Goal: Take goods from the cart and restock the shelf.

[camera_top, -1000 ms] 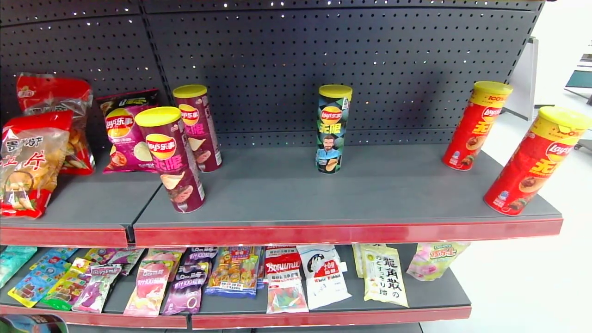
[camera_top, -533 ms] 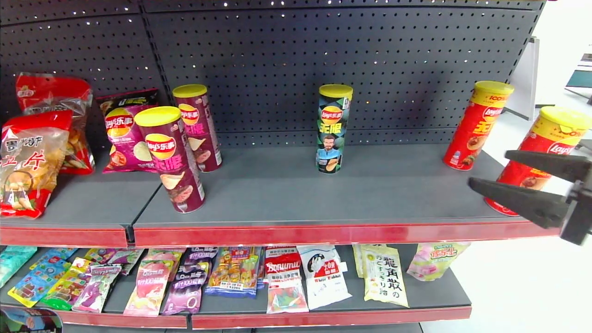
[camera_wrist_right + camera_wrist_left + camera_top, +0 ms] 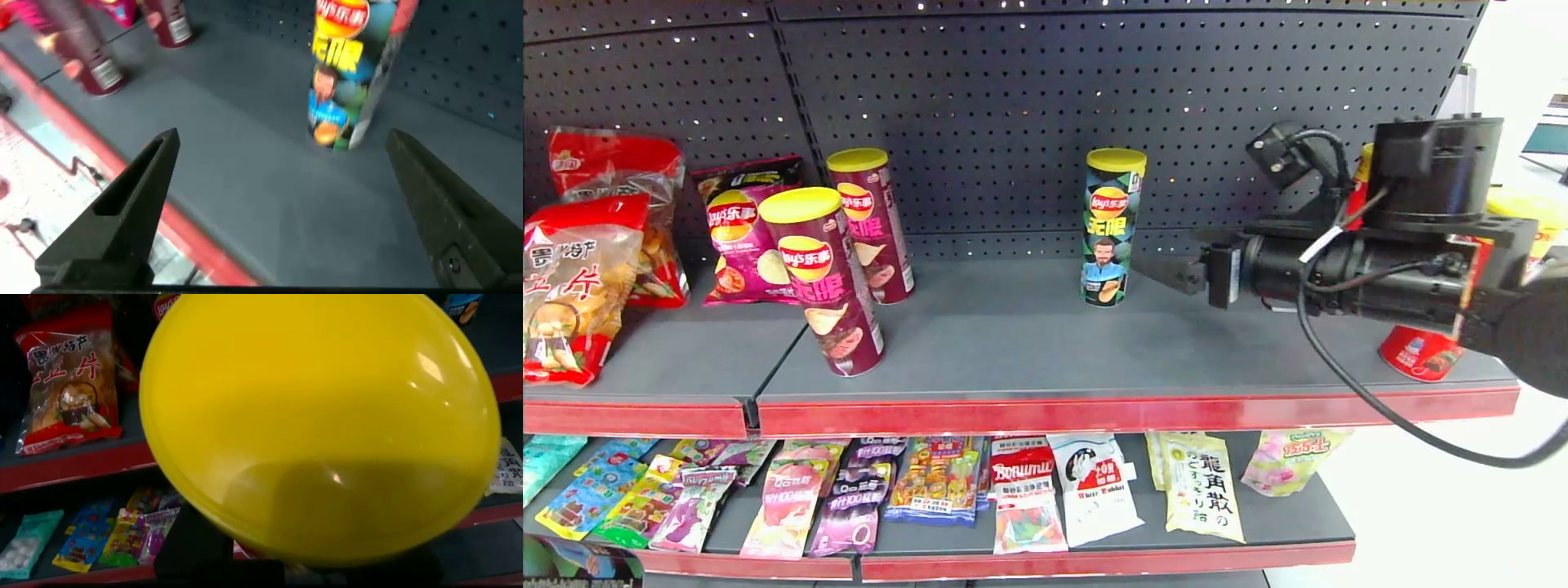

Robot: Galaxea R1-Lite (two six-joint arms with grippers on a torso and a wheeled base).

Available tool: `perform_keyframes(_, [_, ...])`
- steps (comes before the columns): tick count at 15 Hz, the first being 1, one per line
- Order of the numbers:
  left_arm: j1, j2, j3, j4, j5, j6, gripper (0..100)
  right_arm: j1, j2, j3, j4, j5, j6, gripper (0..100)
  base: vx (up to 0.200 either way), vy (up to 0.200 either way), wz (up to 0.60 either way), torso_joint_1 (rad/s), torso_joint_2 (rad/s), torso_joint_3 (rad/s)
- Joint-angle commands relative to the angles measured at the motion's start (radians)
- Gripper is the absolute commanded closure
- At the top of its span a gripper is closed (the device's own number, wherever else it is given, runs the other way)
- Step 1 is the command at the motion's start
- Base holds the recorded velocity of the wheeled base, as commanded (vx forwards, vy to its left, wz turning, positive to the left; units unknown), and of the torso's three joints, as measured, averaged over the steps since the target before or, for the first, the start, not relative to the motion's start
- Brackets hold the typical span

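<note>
A blue-green chip can (image 3: pixel 1112 227) with a yellow lid stands upright at the middle back of the grey upper shelf (image 3: pixel 1029 351). My right gripper (image 3: pixel 1164 273) reaches in from the right at the can's height and stops just short of it. In the right wrist view the right gripper (image 3: pixel 282 139) is open, and the can (image 3: pixel 351 65) stands ahead between the two black fingers (image 3: pixel 122 212). A large yellow can lid (image 3: pixel 319 416) sits close to the left wrist camera, in front of the shelf. The bluish side of that can (image 3: pixel 572 565) shows at the lower left corner of the head view, held by my left gripper.
Two purple cans (image 3: pixel 829 278) (image 3: pixel 870 224) and chip bags (image 3: pixel 580 286) occupy the shelf's left part. The right arm partly hides a red can (image 3: pixel 1417 355) at the shelf's right end. Snack packets (image 3: pixel 1029 490) line the lower shelf. Bare shelf lies between the purple cans and the blue-green can.
The right arm swung in from the right edge and now stretches across the shelf toward the blue-green can, covering the red cans. The cans on the shelf have not moved.
</note>
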Motion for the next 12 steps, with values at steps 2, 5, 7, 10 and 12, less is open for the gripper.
perform_keyframes(2, [0.001, -0.001, 0.001, 0.001, 0.017, 0.000, 100, -0.032, 0.229, -0.190, -0.002, -0.006, 0.001, 0, 0.000, 0.000, 0.00, 0.000, 0.00, 0.000])
perform_keyframes(5, [0.001, -0.006, 0.007, 0.002, 0.023, 0.000, 100, -0.052, 0.314, -0.294, -0.002, -0.013, 0.001, 0, 0.000, 0.000, 0.00, 0.000, 0.00, 0.000])
perform_keyframes(7, [0.001, -0.004, 0.007, 0.002, 0.023, 0.000, 100, -0.063, 0.332, -0.316, -0.002, -0.016, 0.001, 0, 0.000, 0.000, 0.00, 0.000, 0.00, 0.000])
perform_keyframes(10, [0.001, -0.003, 0.014, 0.002, 0.023, 0.000, 100, -0.074, 0.369, -0.362, -0.002, -0.016, 0.004, 0, 0.000, 0.000, 0.00, 0.000, 0.00, 0.000])
perform_keyframes(12, [0.001, -0.001, 0.015, 0.002, 0.023, 0.000, 100, -0.070, 0.394, -0.409, -0.002, -0.015, 0.027, 0, 0.000, 0.000, 0.00, 0.000, 0.00, 0.000])
